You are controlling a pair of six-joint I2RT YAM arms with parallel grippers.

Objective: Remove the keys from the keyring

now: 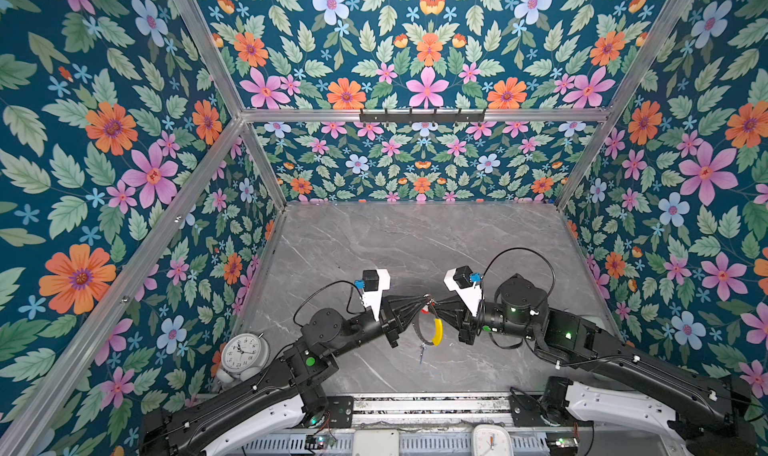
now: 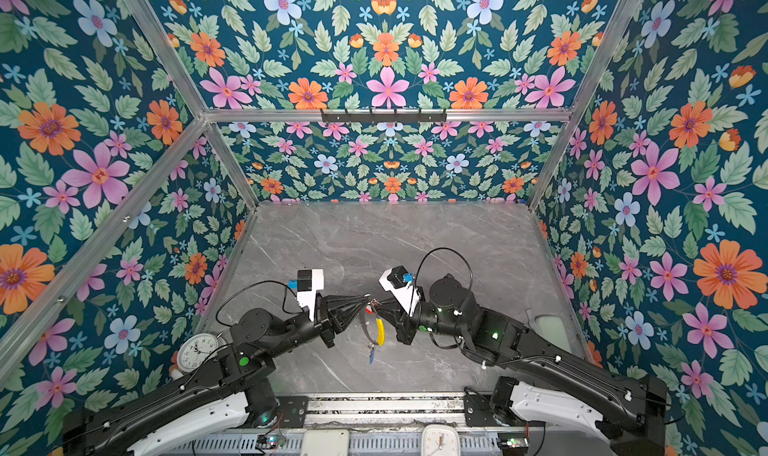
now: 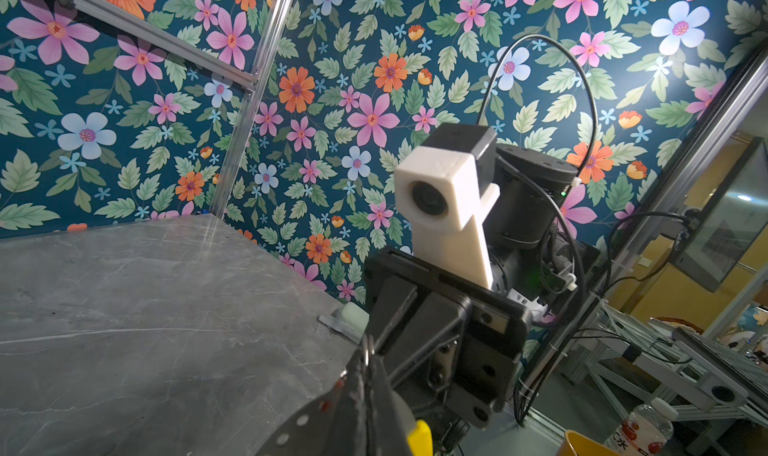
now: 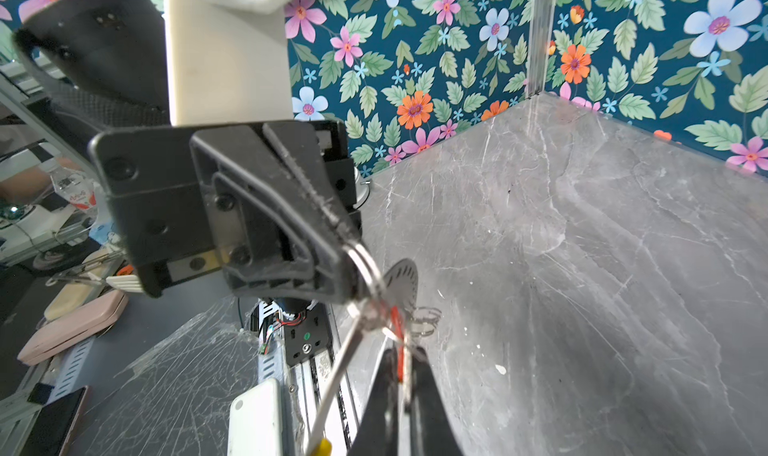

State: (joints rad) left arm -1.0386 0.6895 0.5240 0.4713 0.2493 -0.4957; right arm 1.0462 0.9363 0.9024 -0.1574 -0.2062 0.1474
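Note:
The keyring (image 1: 418,329), a thin wire hoop with a yellow sleeve (image 1: 437,331), hangs above the table's middle in both top views. My left gripper (image 1: 424,299) is shut on the hoop's top; the right wrist view shows its fingertips (image 4: 332,262) pinching the silver wire (image 4: 368,267). My right gripper (image 4: 401,350) meets it from the right, shut on the red tag (image 4: 397,321) of one key. That key's round silver head (image 4: 402,283) shows just beyond. The other key, with a blue tag (image 2: 371,355), dangles from the hoop's bottom.
A round alarm clock (image 1: 243,350) stands at the table's left edge by my left arm. A white clock (image 1: 490,439) and a white box (image 1: 376,441) lie in front of the rail. A black hook rack (image 1: 422,115) hangs on the back frame.

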